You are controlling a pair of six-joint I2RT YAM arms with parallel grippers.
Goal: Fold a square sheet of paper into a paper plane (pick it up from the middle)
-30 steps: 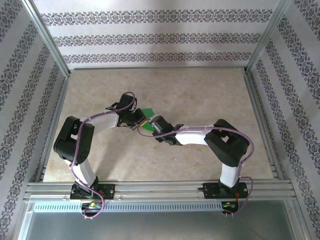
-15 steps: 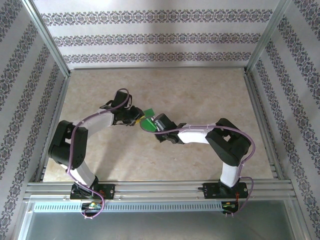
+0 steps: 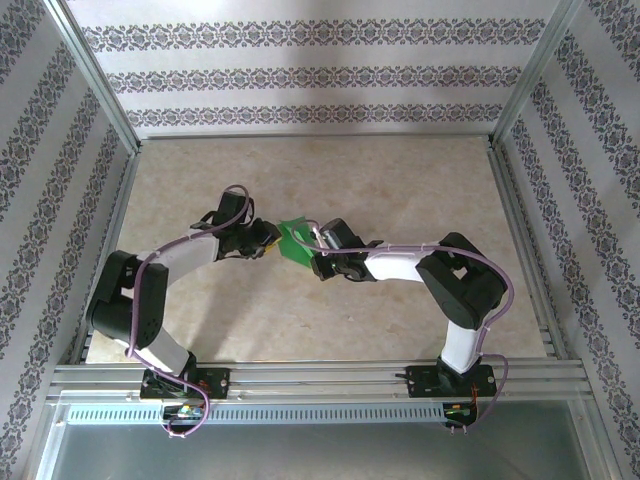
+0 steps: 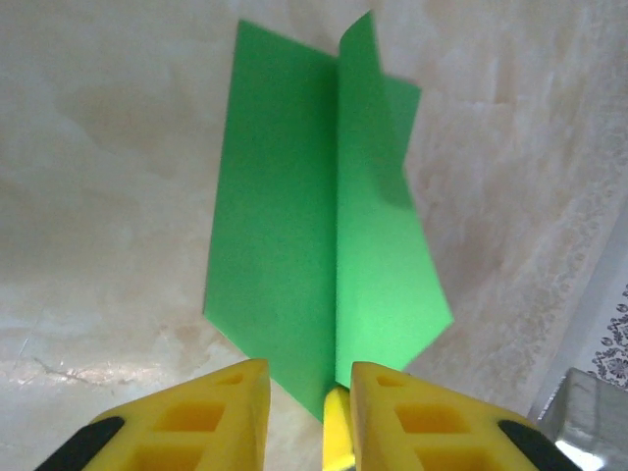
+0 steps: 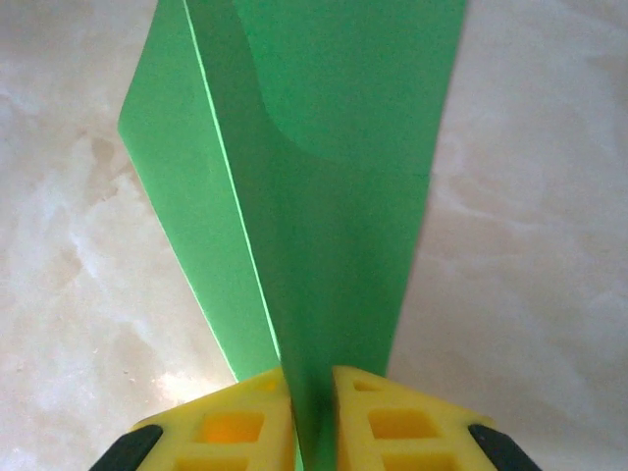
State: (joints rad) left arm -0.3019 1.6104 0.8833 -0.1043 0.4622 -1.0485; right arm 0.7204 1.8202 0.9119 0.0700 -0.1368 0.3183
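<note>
Square sheet of paper partway folded, sitting roughly mid-counter between the two hands. Hard to say whether it's resting down or lifted a touch.

Looks featherlight and floppy, stiff only along the crease. Would crumple or tear before resisting anything, and probably smooth enough to slide out of a lazy pinch. Best taken right on the folded ridge or the doubled layers, never out on a single loose flap.

Right hand pressed nearly together on the fold line, layers pinched between the yellow pads. Left hand a bit spread, pointed end of the sheet dipping into the gap, pads not clearly biting on it. Probably not much of a hold on that side.

Room-wise: loads of bare counter in every direction, side rails and patterned walls well apart from the action. Only real tight spot between the hands themselves, nose to nose with just the paper separating them. Worth watching the upright flap in the left wrist view, easy to snag or flatten the wrong way.
</note>
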